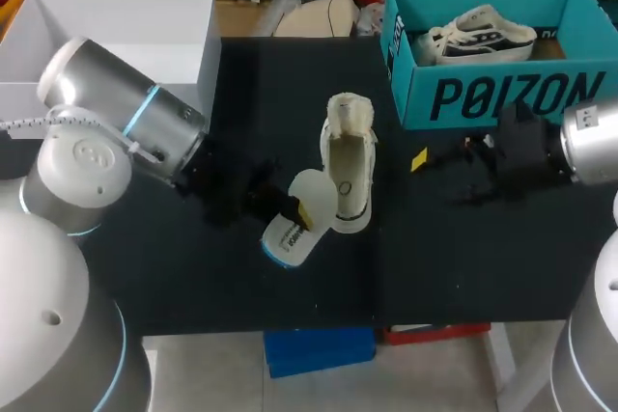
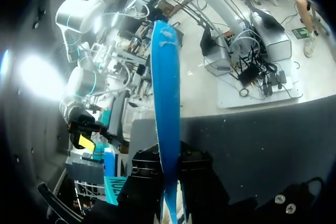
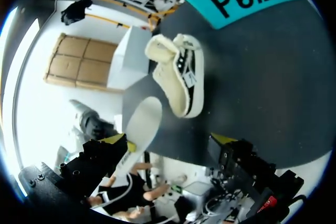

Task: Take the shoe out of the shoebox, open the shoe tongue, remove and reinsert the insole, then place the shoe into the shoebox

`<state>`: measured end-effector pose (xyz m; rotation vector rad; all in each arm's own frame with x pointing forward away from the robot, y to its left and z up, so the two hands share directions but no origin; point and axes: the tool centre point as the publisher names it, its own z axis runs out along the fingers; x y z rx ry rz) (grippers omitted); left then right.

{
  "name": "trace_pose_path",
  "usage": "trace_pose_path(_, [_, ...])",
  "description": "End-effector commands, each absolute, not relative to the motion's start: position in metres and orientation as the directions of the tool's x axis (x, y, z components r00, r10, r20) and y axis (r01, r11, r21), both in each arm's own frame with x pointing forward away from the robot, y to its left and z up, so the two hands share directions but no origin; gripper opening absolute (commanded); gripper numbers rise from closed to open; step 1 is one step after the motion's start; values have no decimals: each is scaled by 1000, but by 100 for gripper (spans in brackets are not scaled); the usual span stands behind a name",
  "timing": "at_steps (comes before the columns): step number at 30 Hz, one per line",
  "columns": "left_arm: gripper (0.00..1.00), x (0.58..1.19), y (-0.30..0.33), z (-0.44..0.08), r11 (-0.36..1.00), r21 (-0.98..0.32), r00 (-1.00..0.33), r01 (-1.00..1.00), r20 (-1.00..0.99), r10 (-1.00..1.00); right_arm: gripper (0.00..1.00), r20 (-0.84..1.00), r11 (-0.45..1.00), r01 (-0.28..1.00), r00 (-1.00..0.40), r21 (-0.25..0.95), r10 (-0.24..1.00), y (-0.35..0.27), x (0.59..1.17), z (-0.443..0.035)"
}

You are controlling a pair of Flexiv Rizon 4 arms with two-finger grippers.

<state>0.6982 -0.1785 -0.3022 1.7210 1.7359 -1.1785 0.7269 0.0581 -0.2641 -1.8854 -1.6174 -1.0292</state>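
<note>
Two wrist views confirm it: left hand (image 2: 169, 177) pinches insole (image 2: 165, 103), right hand (image 3: 170, 141) spread.

Head view: even light from above; black table (image 1: 463, 258) dim, pale shoe (image 1: 348, 156) bright.
Left wrist: white glare to one side of insole (image 2: 165, 103).
Right wrist: washed-out glare beyond table's edge.

A: The insole (image 1: 314, 190) looks like smooth foam, white on top, with a blue underside that has a faint sheen.
B: And the shoe (image 1: 350, 156)?
A: Fleecy cream lining, rough and matt; white rubbery sole; the black side may be canvas, hard to tell.
B: The table (image 1: 463, 267) is matt black, cloth-like. The shoebox (image 1: 502, 94) is matt teal cardboard.
A: The left arm (image 1: 116, 108) is satin silver metal.
</note>
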Motion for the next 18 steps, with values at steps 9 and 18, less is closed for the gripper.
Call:
trace_pose_path(9, [0, 697, -199, -316, -127, -353, -171, 927, -698, 695, 100, 769, -234, 963, 45, 137, 637, 41, 699, -250])
trace_pose_path(18, [0, 711, -216, -328, -127, -373, -178, 919, -680, 712, 100, 769, -234, 963, 45, 137, 637, 41, 699, -250])
